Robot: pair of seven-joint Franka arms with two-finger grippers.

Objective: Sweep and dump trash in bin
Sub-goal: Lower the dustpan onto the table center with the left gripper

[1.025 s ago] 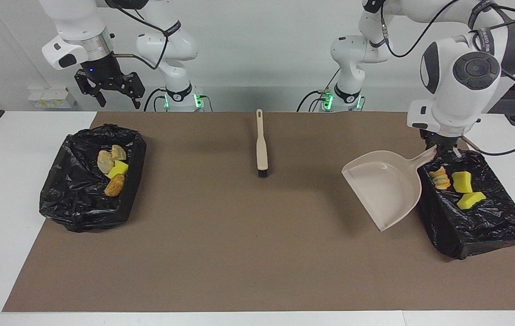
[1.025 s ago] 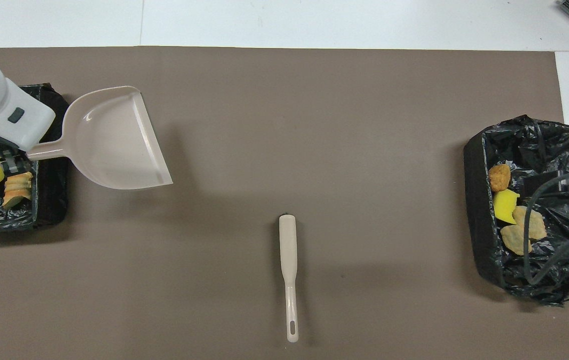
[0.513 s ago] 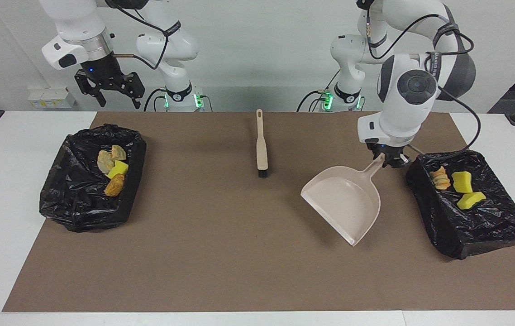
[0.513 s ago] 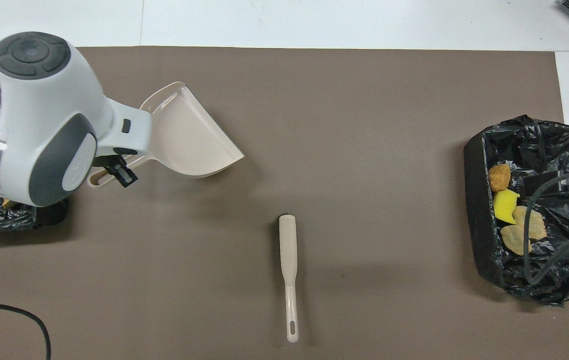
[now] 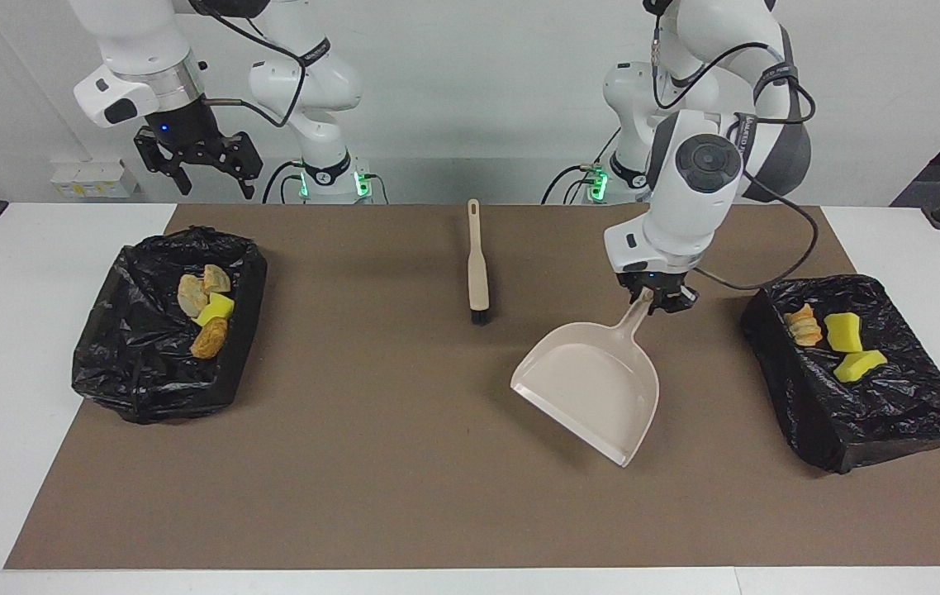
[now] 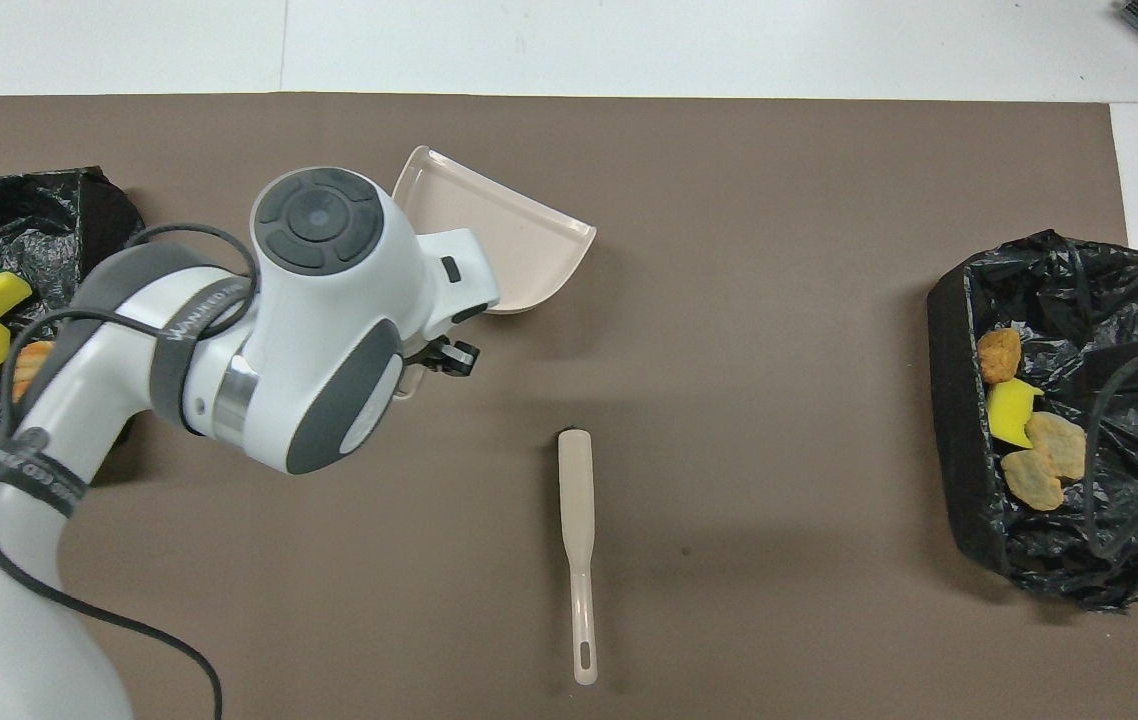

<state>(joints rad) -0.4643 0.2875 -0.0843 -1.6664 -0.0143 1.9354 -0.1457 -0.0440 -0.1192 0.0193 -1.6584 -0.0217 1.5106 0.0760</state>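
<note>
Over the mat, dustpan (image 5: 594,387) moved toward brush (image 5: 477,263), left fingers (image 5: 658,299) grasping it, right fingers (image 5: 193,169) released.

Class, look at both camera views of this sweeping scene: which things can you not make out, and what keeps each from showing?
- Overhead view: the dustpan handle and the left tool, covered by the left arm's own housing; the facing view shows that tool shut on the handle.
- Overhead view: the right tool, partly cut off by the picture edge; the facing view shows it open above the table edge.
- Overhead view: the bin at the left arm's end, cut off by the picture edge.
</note>
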